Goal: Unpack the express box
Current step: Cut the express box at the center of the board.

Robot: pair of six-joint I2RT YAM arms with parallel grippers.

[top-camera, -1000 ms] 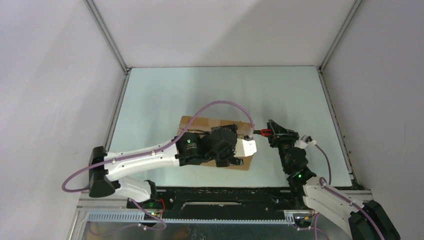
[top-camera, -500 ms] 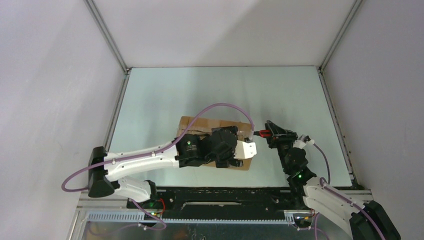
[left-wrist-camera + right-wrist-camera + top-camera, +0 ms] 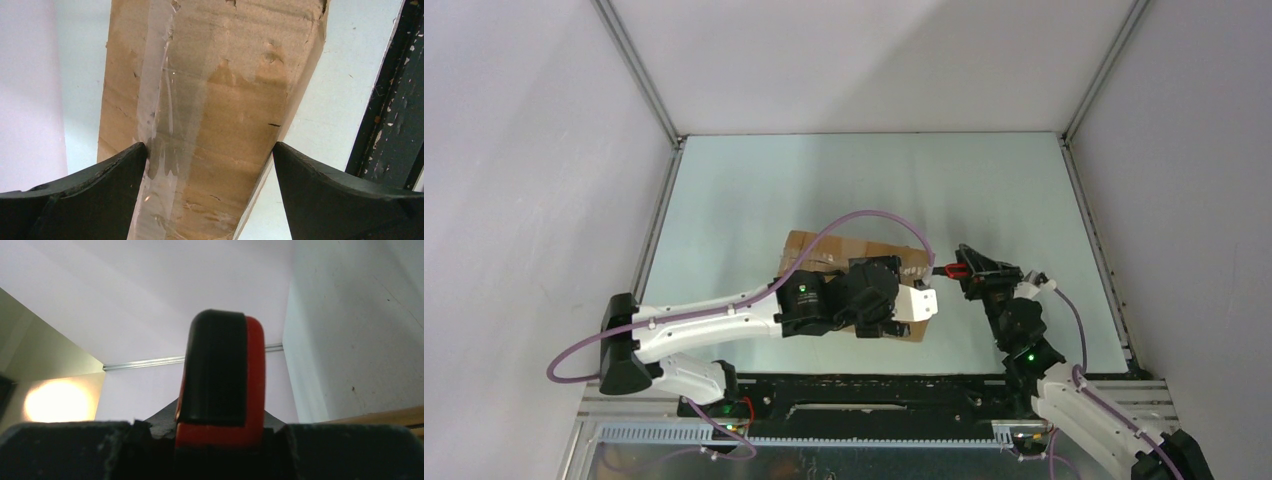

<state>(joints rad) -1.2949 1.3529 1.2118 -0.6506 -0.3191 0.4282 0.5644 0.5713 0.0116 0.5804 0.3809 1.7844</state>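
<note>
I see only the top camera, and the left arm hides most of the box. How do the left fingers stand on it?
Observer: In the left wrist view the left gripper is wide open above the top of the express box. One of its fingers lies over a clear tape strip, and the other is at the box's edge.
Operator: I see something red in the right gripper. Is it gripped firmly?
Observer: In the right wrist view the right gripper is shut on the utility knife. Its red and black handle stands up between the fingers.
</note>
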